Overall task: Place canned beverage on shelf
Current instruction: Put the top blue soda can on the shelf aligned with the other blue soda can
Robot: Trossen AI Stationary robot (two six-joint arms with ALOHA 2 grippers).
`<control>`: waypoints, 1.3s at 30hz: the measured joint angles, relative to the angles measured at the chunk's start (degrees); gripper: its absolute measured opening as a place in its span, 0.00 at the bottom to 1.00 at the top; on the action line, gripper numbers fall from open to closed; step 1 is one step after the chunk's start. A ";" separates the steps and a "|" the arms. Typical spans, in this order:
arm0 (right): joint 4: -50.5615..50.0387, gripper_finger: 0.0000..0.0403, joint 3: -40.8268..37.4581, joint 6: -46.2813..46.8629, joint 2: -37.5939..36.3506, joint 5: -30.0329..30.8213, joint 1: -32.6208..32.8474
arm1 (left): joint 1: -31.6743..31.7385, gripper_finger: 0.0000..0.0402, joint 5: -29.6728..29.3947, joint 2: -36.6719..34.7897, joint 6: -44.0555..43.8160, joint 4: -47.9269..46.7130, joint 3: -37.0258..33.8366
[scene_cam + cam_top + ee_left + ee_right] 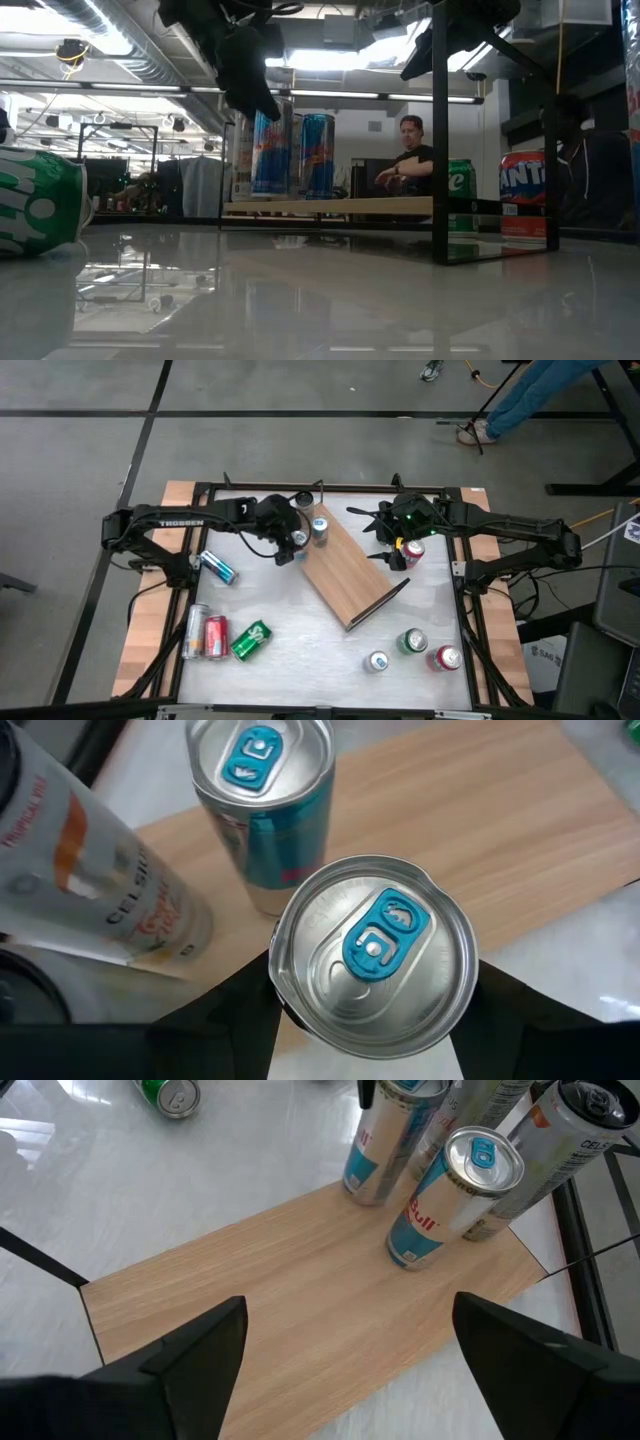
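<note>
The shelf (350,572), a light-brown board with black rails, lies slantwise at mid-table. One blue-and-silver can (319,528) stands on its far end, also in the left wrist view (262,800). My left gripper (296,543) is shut on a second blue-and-silver can (372,952) at the board's far left edge. I cannot tell whether its base touches the board. A white can (90,870) stands just beyond. My right gripper (392,552) hovers open and empty over the shelf (300,1300), its fingers (200,1350) wide apart. My left gripper pinches the can's upper wall, just below the top rim (290,990), between its two fingers, one on each side. The fingers come slanting down from the table's left (250,85). The can stays nearly upright, top up.
A red can (413,552) stands beside my right gripper. A blue can (217,567) and silver, red and green cans (216,637) lie at the left. Three cans (412,641) stand near the front right. A black frame edges the table. A person (405,160) sits beyond it.
</note>
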 joint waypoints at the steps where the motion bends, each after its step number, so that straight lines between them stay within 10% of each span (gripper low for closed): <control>1: 0.00 0.85 0.01 -0.01 0.00 0.00 0.00 | 0.00 0.54 -1.00 0.00 0.66 -0.02 0.00; 39: 0.00 0.85 0.00 -0.02 0.00 0.00 0.00 | 0.02 0.65 -3.15 0.33 1.50 0.64 0.02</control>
